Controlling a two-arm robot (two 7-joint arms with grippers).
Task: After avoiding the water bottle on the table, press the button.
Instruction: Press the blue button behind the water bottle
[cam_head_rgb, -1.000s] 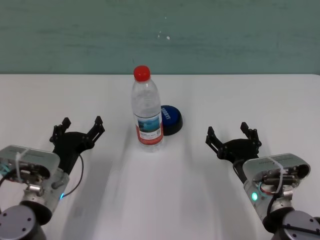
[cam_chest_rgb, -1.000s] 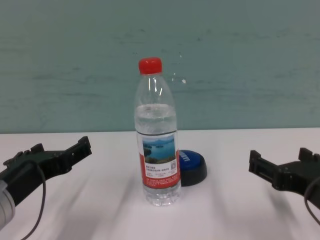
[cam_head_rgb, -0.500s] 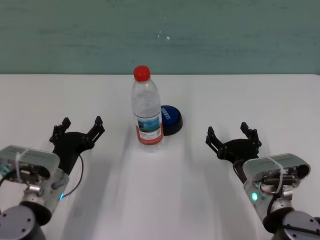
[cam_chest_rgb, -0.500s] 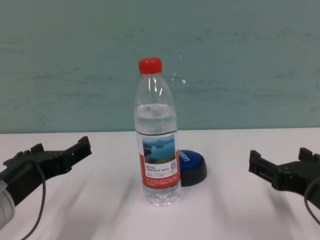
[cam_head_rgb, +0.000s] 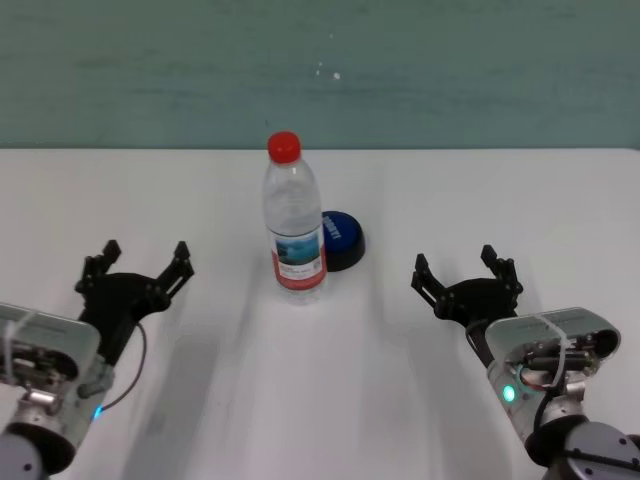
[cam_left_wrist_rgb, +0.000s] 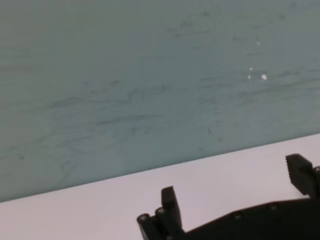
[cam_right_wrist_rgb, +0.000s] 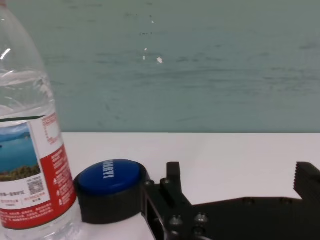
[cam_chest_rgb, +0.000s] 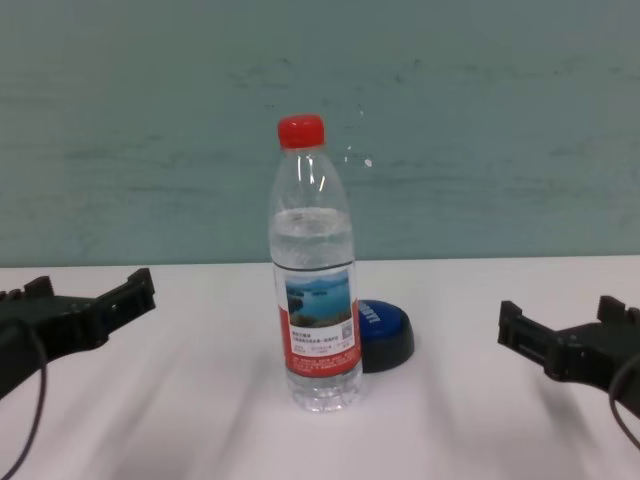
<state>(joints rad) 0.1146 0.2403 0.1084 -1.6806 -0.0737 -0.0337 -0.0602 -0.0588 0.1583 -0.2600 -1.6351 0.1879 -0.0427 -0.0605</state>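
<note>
The water bottle (cam_head_rgb: 294, 224) (cam_chest_rgb: 314, 280) (cam_right_wrist_rgb: 27, 135), clear with a red cap and a lake label, stands upright mid-table. Just behind it to the right sits the low blue button (cam_head_rgb: 341, 239) (cam_chest_rgb: 384, 333) (cam_right_wrist_rgb: 111, 189), partly hidden by the bottle in the chest view. My left gripper (cam_head_rgb: 134, 269) (cam_chest_rgb: 75, 297) (cam_left_wrist_rgb: 235, 195) hovers open to the left of the bottle, nothing between its fingers. My right gripper (cam_head_rgb: 462, 270) (cam_chest_rgb: 568, 325) (cam_right_wrist_rgb: 237, 182) stays open and empty to the right of the button, pointing toward the far wall.
The white table (cam_head_rgb: 320, 400) runs back to a teal wall (cam_head_rgb: 320, 70). Bare tabletop lies on both sides of the bottle and between my two arms.
My left gripper has moved left and back toward me, away from the bottle. The right arm, the bottle and the button have not moved.
</note>
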